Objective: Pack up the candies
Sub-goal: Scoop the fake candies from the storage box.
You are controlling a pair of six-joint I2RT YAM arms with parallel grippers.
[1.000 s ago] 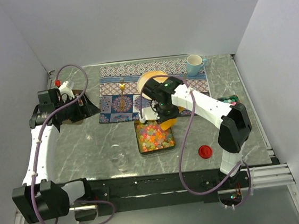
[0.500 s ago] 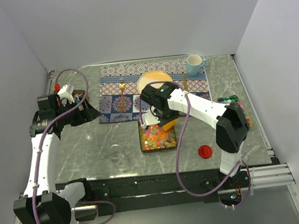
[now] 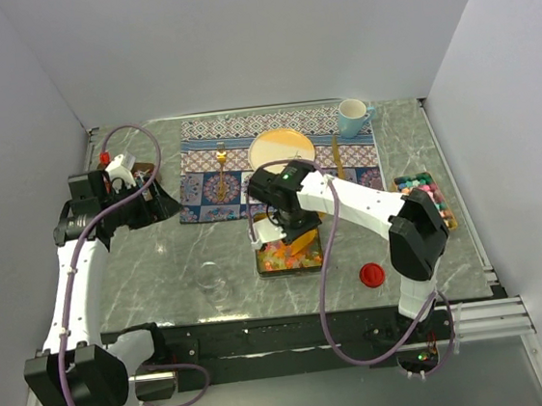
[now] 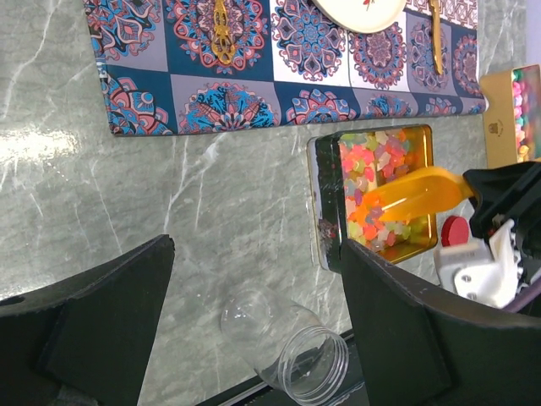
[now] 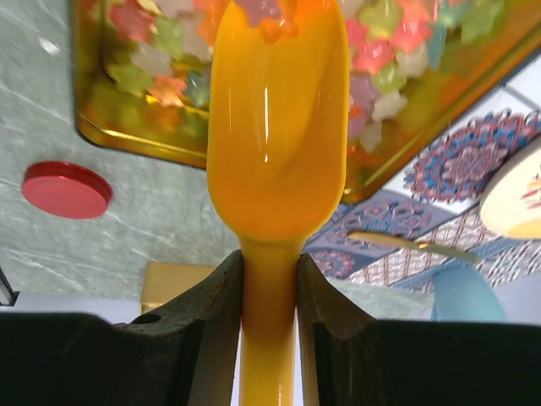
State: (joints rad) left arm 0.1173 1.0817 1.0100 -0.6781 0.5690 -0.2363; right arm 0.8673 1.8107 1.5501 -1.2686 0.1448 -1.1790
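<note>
The candies point(image 3: 279, 256) are small star-shaped sweets in pink, orange, yellow and green, filling a gold tin point(image 3: 289, 271) at the table's middle. They also show in the left wrist view point(image 4: 382, 173) and the right wrist view point(image 5: 385, 51). My right gripper point(image 3: 288, 228) point(image 5: 269, 271) is shut on the handle of an orange scoop point(image 5: 279, 127), whose tip lies in the candies. A clear jar point(image 3: 215, 286) point(image 4: 283, 347) stands upright left of the tin. My left gripper point(image 3: 157, 201) point(image 4: 255, 245) is open and empty, high at the left.
A red lid point(image 3: 371, 273) lies right of the tin. A patterned placemat point(image 3: 211, 185) at the back carries a yellow plate point(image 3: 281, 148), a gold fork point(image 3: 221, 169) and a gold utensil point(image 3: 337, 157). A blue cup point(image 3: 352, 116) stands behind. A second tin of sweets point(image 3: 425, 196) sits at the right.
My right gripper has lowered the scoop a little in the candy tin. My left arm has shifted slightly.
</note>
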